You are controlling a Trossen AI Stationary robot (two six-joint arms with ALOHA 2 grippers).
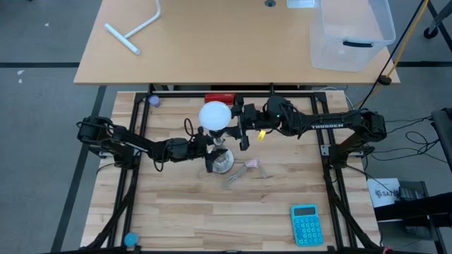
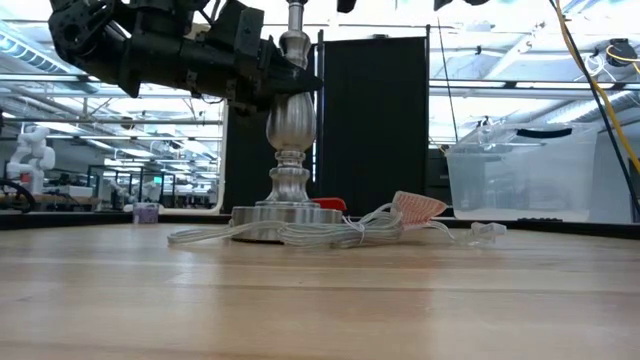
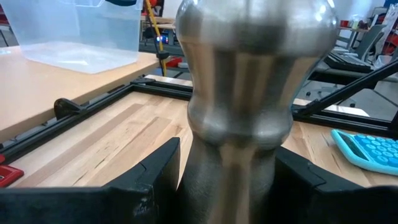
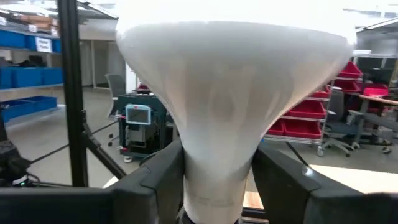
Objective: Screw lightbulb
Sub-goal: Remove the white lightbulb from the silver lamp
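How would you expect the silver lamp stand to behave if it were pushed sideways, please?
The lamp stand is tall and narrow on a round foot, so probably apt to tip; the left gripper brackets its stem. Its polished metal looks stiff and slippery. The lightbulb makes it top-heavy.

At the table's middle your access is tight. The lamp stand [image 1: 220, 159] rises there with the lightbulb [image 1: 215, 116] directly above it, blocking any straight descent. The left gripper [image 1: 212, 149] closes off the stand's left flank, its fingers [image 3: 158, 171] on either side of the silver stem. The right gripper [image 1: 237, 125] occupies the right flank higher up, its fingers [image 4: 165, 171] bracketing the bulb's neck. A clear cord [image 2: 300, 235] is strewn around the foot, with a small pink piece [image 1: 253, 164] just beside it. A blue calculator [image 1: 306, 224] sits well apart at the near right. You have open wood along the near edge and the near left.
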